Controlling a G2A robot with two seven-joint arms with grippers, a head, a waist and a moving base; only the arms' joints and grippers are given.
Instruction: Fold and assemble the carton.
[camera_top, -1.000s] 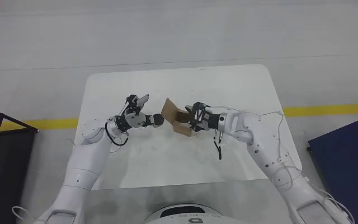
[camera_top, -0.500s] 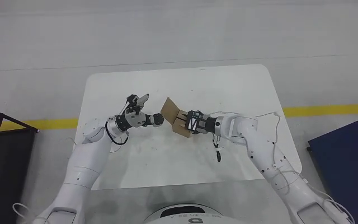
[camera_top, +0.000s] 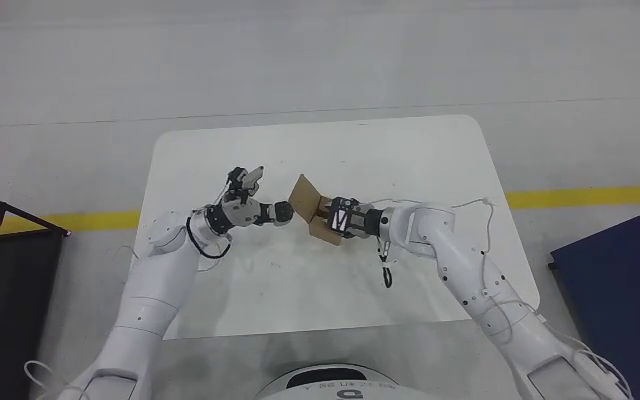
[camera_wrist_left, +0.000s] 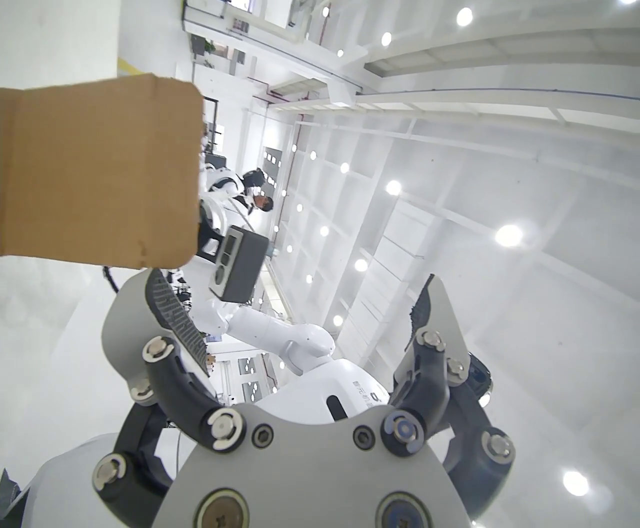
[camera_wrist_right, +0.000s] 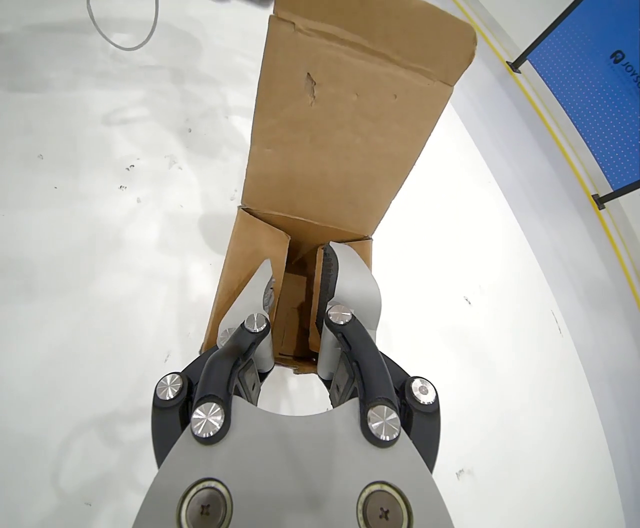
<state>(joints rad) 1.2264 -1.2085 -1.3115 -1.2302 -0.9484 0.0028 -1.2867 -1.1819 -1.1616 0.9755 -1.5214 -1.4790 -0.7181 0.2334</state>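
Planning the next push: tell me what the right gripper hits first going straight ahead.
The carton: the right gripper sits at its open end, likely meeting its inside, then the raised flap.

Top: overhead, facing down onto table (camera_top: 200, 160). Left wrist: faces ceiling (camera_wrist_left: 450, 210). Right wrist: close on carton (camera_wrist_right: 345, 125); all share carton.

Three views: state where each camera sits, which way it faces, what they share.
Top view: above the arms, facing down on the white table; both arms flank the brown cardboard carton.
Left wrist view: on the left wrist, tilted up toward the ceiling lights; open left gripper beside a carton flap.
Right wrist view: on the right wrist, facing down along the right gripper into the carton's open end.
Shared: the carton.
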